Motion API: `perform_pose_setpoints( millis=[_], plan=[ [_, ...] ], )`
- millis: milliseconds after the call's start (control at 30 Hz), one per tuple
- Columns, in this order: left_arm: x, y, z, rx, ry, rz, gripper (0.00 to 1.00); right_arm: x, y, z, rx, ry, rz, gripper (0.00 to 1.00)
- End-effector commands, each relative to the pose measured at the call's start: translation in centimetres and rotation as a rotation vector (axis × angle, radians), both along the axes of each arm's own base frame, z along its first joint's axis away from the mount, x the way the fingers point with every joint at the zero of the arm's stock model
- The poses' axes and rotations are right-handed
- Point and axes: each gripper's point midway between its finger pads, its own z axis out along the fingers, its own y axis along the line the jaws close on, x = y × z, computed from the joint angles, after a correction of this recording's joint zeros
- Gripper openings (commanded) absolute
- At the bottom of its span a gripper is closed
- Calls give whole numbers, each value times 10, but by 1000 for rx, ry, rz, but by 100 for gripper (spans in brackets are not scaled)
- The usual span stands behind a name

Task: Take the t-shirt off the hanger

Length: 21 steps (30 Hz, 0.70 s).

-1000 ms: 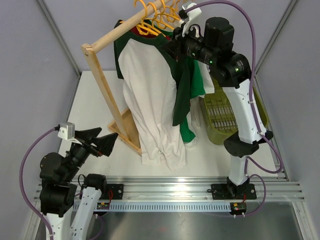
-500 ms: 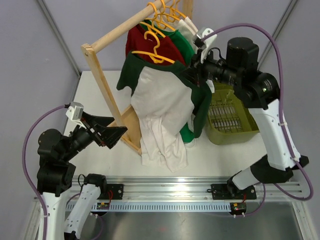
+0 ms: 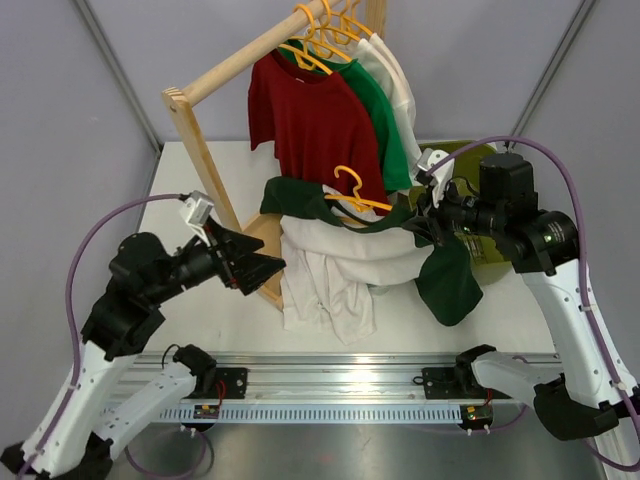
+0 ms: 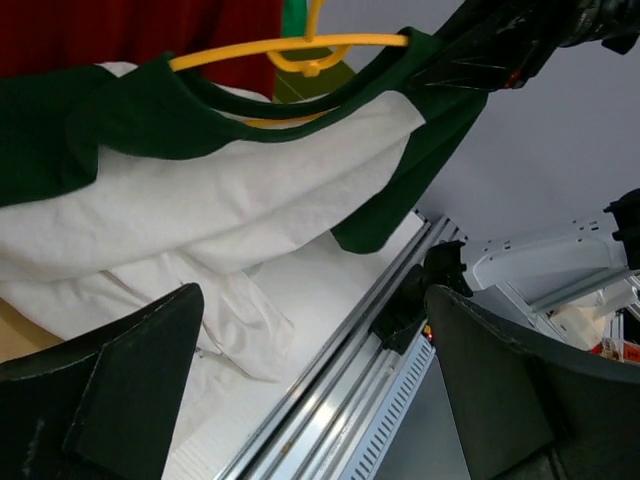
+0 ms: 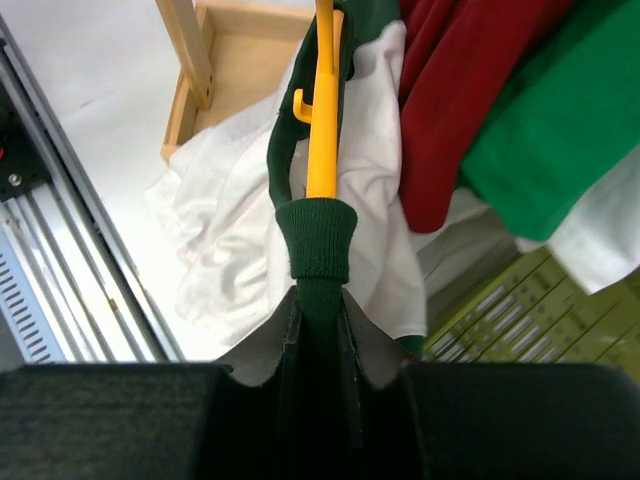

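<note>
The t-shirt (image 3: pixel 335 262) hangs low in front of the wooden rack (image 3: pixel 205 165), off the rail. Its white body sags in folds and the lower edge lies on the table (image 3: pixel 190 200). The hanger (image 3: pixel 362 203) is inside the dark green neckband, tilted, and its hook points up free in the air.

The right gripper (image 3: pixel 425 215) has its fingers pressed together on the green cloth at the right shoulder. From the wrist view it seems that the end of the hanger is inside this pinched cloth, but I cannot see it surely. One green sleeve hangs down under this gripper.

The left gripper (image 3: pixel 262 268) is spread wide, near the shirt's left side, not touching it. A red tee (image 3: pixel 310 110) and a green tee (image 3: pixel 385 130) hang on the rail behind.
</note>
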Motion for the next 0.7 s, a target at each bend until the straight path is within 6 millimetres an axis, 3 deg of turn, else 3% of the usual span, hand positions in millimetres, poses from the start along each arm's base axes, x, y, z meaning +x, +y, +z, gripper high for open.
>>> perform_pose_setpoints(
  millis=[0, 33, 67, 133, 167, 467, 667],
  plan=[
    [31, -17, 4, -18, 21, 128, 96, -4, 1, -7, 37, -9, 41, 0],
    [23, -35, 1, -13, 36, 88, 97, -7, 0, -8, 47, -4, 41, 0],
    [39, -45, -9, 15, 60, 151, 96, -6, 0, -10, 51, -1, 39, 0],
    [46, -65, -13, -14, 104, 180, 96, -9, -2, -15, 62, 14, 36, 0],
    [58, -72, -27, -20, 160, 229, 96, -10, -3, -15, 64, 17, 35, 0],
    [113, -99, -50, -153, 269, 421, 92, -20, -7, 3, 98, -6, 27, 0],
    [132, -112, -58, -145, 296, 470, 79, -23, -7, 4, 117, 1, 28, 0]
  ],
)
